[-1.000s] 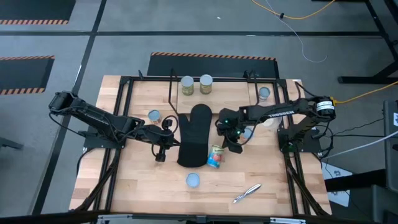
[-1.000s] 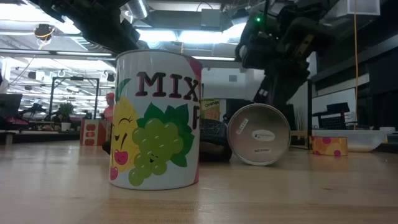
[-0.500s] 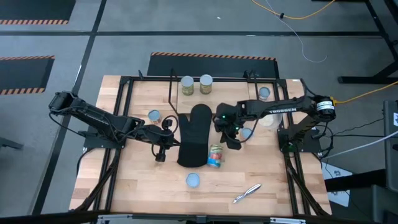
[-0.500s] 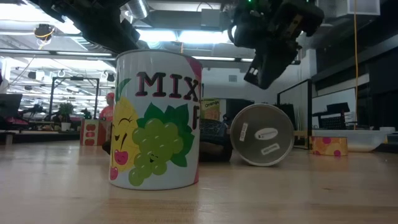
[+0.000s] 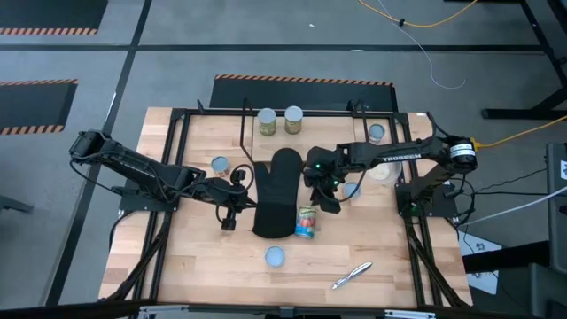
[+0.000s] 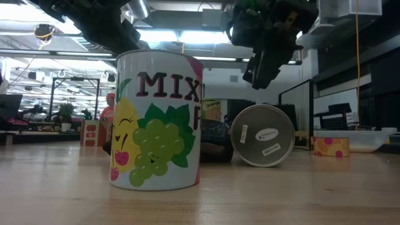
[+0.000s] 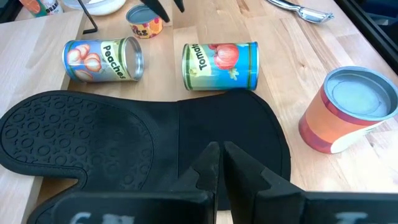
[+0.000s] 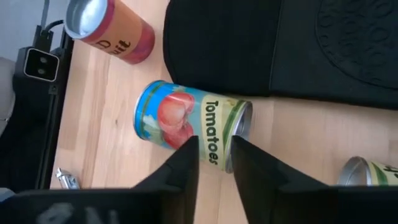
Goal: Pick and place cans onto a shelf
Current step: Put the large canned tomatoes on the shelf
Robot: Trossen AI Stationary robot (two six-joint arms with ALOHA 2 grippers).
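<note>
Oven mitt (image 5: 276, 193) flat at the table (image 5: 204, 266) middle, tomato can (image 5: 306, 222) on its side just right of it, upright can (image 5: 275, 257) in front, two cans (image 5: 280, 120) standing behind, peach can (image 7: 102, 60) lying beyond the mitt.

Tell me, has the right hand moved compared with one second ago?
Yes. The right hand has risen a little and now hangs above the lying tomato can.
</note>
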